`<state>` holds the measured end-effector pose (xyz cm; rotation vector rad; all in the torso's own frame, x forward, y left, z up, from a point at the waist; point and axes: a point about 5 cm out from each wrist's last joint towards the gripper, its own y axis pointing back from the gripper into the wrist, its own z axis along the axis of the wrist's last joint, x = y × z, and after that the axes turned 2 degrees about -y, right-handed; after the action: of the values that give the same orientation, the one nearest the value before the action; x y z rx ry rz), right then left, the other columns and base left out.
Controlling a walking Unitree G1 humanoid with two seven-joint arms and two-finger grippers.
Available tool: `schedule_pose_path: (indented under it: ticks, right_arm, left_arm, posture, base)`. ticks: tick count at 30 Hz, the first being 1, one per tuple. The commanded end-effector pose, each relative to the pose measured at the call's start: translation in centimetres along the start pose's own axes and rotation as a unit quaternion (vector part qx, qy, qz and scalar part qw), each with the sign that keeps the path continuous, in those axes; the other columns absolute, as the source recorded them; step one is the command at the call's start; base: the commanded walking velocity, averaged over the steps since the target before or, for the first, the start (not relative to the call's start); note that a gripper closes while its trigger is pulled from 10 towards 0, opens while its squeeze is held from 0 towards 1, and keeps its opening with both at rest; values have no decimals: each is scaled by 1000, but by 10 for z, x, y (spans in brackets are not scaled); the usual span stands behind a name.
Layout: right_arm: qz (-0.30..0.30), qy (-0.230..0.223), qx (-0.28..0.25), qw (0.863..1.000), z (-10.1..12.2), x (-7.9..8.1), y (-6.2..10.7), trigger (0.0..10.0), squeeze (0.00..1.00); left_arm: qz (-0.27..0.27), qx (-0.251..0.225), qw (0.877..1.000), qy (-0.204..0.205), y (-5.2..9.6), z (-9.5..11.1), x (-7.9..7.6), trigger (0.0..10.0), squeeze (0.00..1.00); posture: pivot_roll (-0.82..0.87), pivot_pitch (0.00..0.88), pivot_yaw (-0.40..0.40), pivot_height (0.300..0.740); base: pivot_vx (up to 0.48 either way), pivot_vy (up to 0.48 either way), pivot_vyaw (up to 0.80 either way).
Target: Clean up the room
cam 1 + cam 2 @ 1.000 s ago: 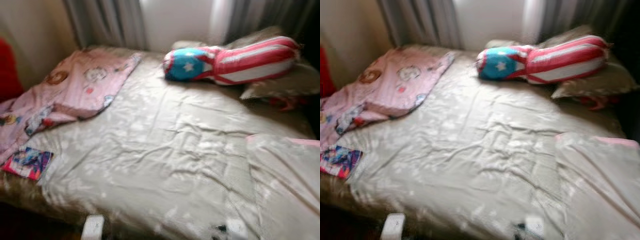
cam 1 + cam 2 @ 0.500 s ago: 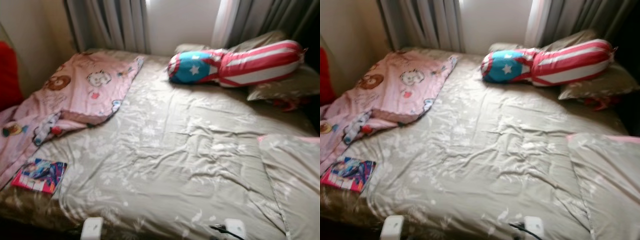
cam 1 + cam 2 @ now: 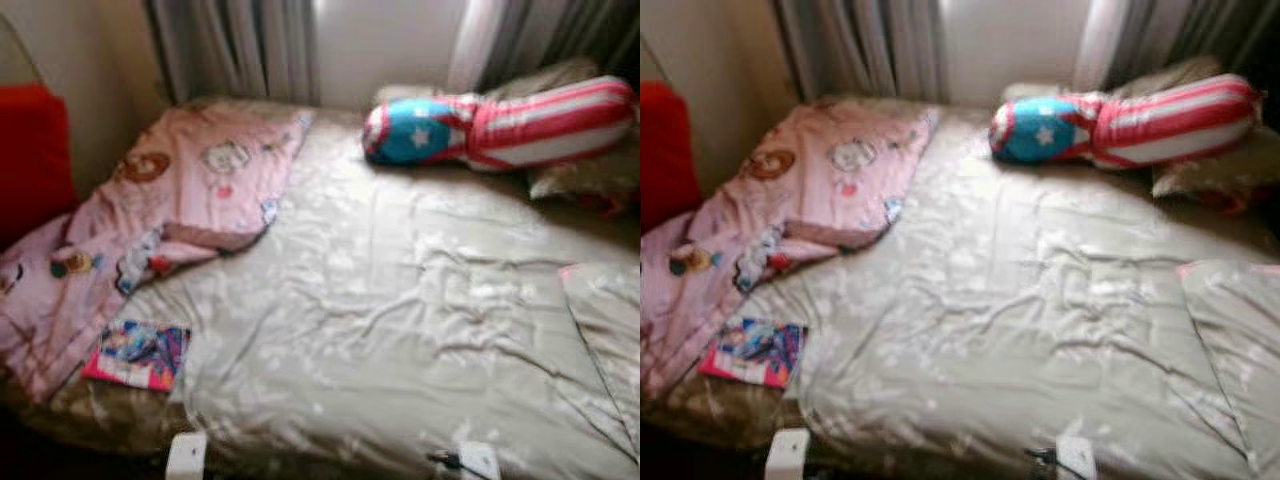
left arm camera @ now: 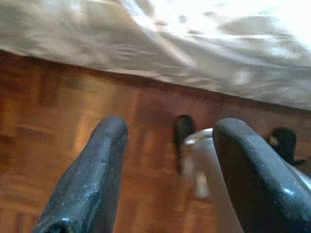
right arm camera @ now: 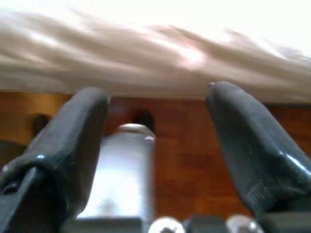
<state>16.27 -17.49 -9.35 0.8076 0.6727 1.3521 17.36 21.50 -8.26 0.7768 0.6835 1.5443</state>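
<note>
Both arms hang low, grippers pointing downward. Left gripper [image 4: 167, 160]: two black fingers [image 4: 92, 179] spread wide apart, nothing between them; silver limb segment visible past the gap. Right gripper [image 5: 155, 145]: black fingers [image 5: 248, 141] likewise parted, nothing held; silver limb segment visible between them. In head views, pale silver arm ends just poke in at bottom edge: left [image 3: 186, 457], right [image 3: 478, 460].

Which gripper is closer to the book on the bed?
Left. The left gripper hangs open over the floor at the bed's near edge, on the book's side; the right gripper hangs open farther right.
</note>
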Motion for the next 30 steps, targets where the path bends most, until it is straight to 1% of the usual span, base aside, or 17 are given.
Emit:
schedule_pose_path:
  ticks: [1,30]
  right_arm:
    - [-14,0,6,1000,-3,-11,2,10000,0]
    - [-12,6,8,1000,-5,-9,2,10000,0]
  left_arm:
    - [-7,4,1000,-5,0,-1,-6,10000,0]
    - [-9,6,1000,-8,0,-4,-7,10000,0]
  posture:
    - [-35,64,-17,740]
    - [-34,45,-13,740]
  base:
    - [0,461,0]
    - [0,461,0]
